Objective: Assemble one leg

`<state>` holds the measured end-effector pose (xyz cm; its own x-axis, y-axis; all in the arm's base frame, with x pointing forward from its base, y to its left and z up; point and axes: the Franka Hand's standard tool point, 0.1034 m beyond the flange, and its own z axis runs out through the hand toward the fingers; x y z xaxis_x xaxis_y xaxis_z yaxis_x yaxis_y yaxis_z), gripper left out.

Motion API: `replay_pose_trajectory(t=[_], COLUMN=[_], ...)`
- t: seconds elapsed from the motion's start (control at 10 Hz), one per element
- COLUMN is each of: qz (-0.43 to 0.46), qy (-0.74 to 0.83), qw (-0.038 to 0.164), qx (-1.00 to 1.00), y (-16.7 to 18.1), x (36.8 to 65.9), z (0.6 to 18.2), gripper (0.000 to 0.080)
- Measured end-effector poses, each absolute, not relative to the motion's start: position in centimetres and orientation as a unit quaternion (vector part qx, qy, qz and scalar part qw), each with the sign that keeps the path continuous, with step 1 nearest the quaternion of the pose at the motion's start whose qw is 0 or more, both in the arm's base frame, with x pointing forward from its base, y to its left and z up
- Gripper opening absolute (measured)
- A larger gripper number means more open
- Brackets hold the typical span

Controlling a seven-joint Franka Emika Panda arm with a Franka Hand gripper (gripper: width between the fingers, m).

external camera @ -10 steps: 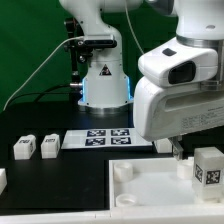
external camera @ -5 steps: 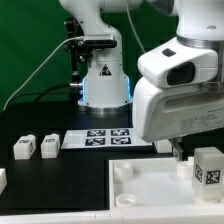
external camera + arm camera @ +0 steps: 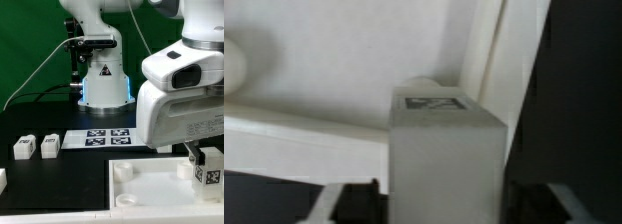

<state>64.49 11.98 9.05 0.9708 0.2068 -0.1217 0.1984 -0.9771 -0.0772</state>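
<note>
A leg (image 3: 209, 168), a small white block with a black-and-white tag, stands at the tabletop's (image 3: 150, 190) corner on the exterior view's right. My gripper (image 3: 198, 157) reaches down over it from the white arm. In the wrist view the leg (image 3: 446, 140) fills the space between the two dark fingers (image 3: 363, 204), which are still closing on it. The white tabletop (image 3: 331, 70) lies behind the leg. Two more legs (image 3: 25, 148) (image 3: 48, 146) lie on the black table at the exterior view's left.
The marker board (image 3: 100, 138) lies flat between the loose legs and my arm. Another white part (image 3: 2, 180) shows at the exterior view's left edge. The robot base (image 3: 104, 80) stands at the back, with cables beside it.
My arm has shifted a little toward the exterior view's right, and the leg between the fingers has stayed in place. The other parts have not moved.
</note>
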Motion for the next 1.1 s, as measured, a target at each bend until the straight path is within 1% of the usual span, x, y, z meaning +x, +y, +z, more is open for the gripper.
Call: replay_pose_trajectory(t=[0.5,0.7,0.8,1.0,1.1], qz=[0.063,0.047,0.048,0.06,0.061], qy=[-0.071,0.08,0.155,0.318,0.341], qw=[0.032,0.028,0.023,0.034,0.034], qx=[-0.995,-0.995,-0.986,-0.946,-0.937], y=[11.97,12.07,11.98,11.44,11.36], x=[64.56,64.61,64.64,64.69,64.71], z=[8.98,8.99,8.98,8.91,8.92], gripper=[0.0289,0.0289,0.029,0.0291,0.0291])
